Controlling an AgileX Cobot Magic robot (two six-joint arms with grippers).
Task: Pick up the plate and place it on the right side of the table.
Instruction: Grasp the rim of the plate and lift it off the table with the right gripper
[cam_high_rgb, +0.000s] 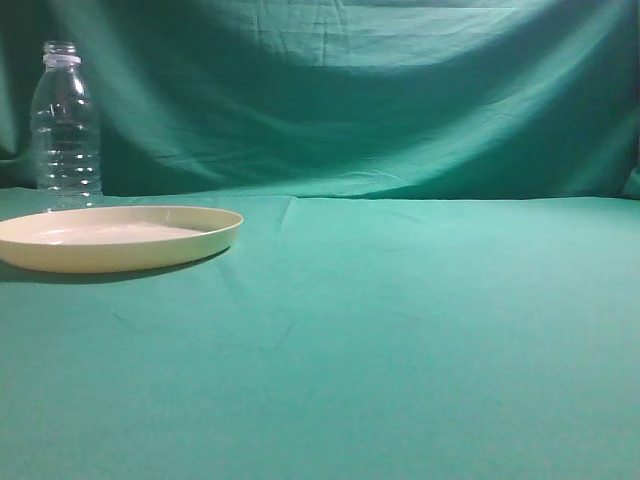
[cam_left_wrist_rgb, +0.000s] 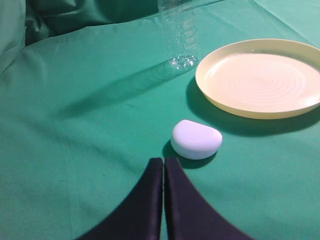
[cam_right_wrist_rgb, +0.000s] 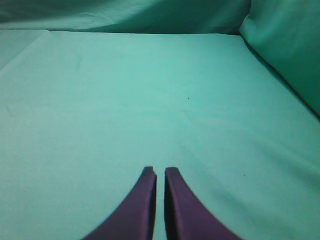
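I note the round cream-yellow plastic plate (cam_high_rgb: 118, 238) resting flat just before the clear plastic bottle (cam_high_rgb: 66, 125), on the teal-green cloth table (cam_high_rgb: 400, 330); left gripper (cam_left_wrist_rgb: 163, 162) and right gripper (cam_right_wrist_rgb: 160, 172) both clenched, empty.

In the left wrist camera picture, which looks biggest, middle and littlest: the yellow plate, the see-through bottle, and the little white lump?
1. plate, biggest
2. bottle, only partly in the picture, so unsure
3. white lump, littlest, though closest to the camera
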